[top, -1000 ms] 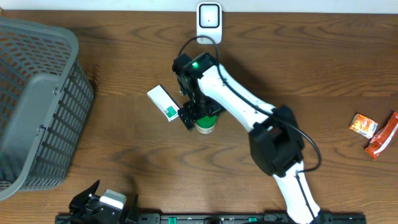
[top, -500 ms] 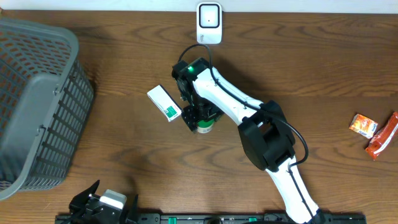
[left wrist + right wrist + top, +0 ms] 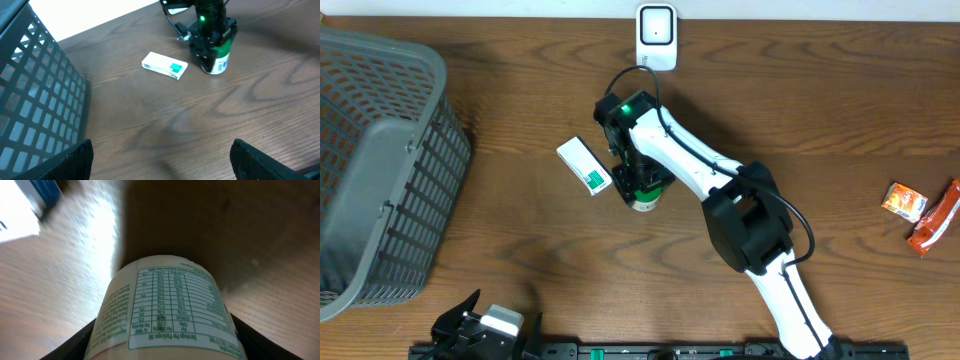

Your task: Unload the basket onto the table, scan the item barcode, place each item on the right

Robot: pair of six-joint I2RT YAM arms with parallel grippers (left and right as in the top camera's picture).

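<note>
Bottle (image 3: 165, 305) fills the right wrist view, a white label with a green-printed nutrition table facing the camera. The right gripper (image 3: 164, 325) has its dark fingers (image 3: 80, 342) lying against the bottle's two sides, so the claw is closed around it at a middling width. Only this view shows the label print and the finger contact. From overhead the claw itself covers most of the bottle, leaving a crescent of its green top and white rim at the lower edge. The left wrist view gives the side-on look that the others lack: the bottle stands upright on the wooden table (image 3: 520, 260), green at the top and white label below, with the black claw coming down over it from above. Just beside the bottle, on the side toward the basket and apart from it, lies a small white and green box (image 3: 584, 165), flat on the wood. Farther out, the white scanner (image 3: 656, 37) sits at the far table edge, well apart from the bottle. The grey mesh basket (image 3: 380, 170) takes up the table's left end, and two orange-red snack packets (image 3: 903, 201) lie at the right end, seen only from overhead. The left gripper (image 3: 162, 155) hangs high at the near edge, spread wide with only bare wood between its fingers.
</note>
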